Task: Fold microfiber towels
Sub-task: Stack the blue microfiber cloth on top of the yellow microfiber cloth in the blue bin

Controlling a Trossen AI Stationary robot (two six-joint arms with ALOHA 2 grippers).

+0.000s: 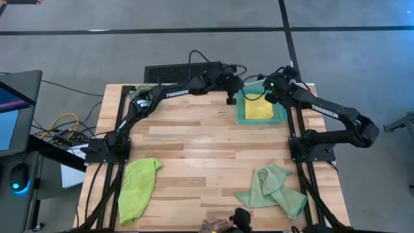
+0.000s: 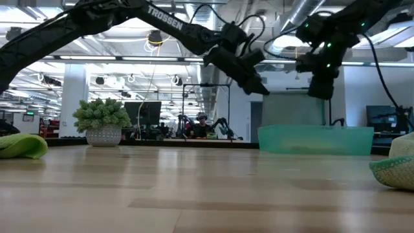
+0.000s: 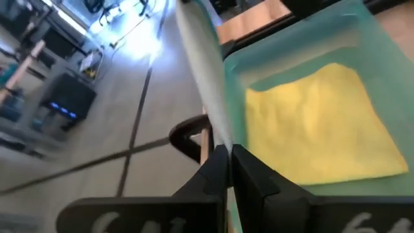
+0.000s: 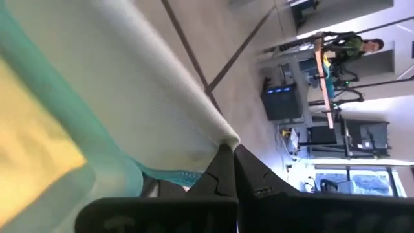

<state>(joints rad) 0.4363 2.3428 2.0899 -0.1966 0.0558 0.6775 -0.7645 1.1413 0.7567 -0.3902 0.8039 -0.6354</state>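
Observation:
A pale, light blue towel (image 2: 292, 110) hangs spread between my two grippers over the far side of the teal tray (image 1: 240, 116). A folded yellow towel (image 1: 259, 109) lies flat in the tray. My left gripper (image 1: 231, 92) is shut on the pale towel at the tray's far left corner. My right gripper (image 1: 272, 92) is shut on it at the tray's far right. A lime green towel (image 1: 138, 188) lies crumpled at the near left. A pale sage green towel (image 1: 274, 188) lies crumpled at the near right. My left gripper pinches the pale towel's upper edge (image 3: 218, 137) between its two shut fingers, at one end of that edge. The cloth runs away from the fingertips as a narrow band and hangs below them. My right gripper pinches an upper corner (image 4: 226, 137) of the same towel between its two shut fingers. The cloth spreads out wide from that corner and hangs above the tray; its lower edge reaches down to the tray's rim (image 2: 315, 129).
A small potted green plant (image 2: 102, 120) stands at the table's far left. Bare wood lies in the table's middle (image 1: 207, 149). Cables and a black box (image 1: 169, 72) sit behind the far edge.

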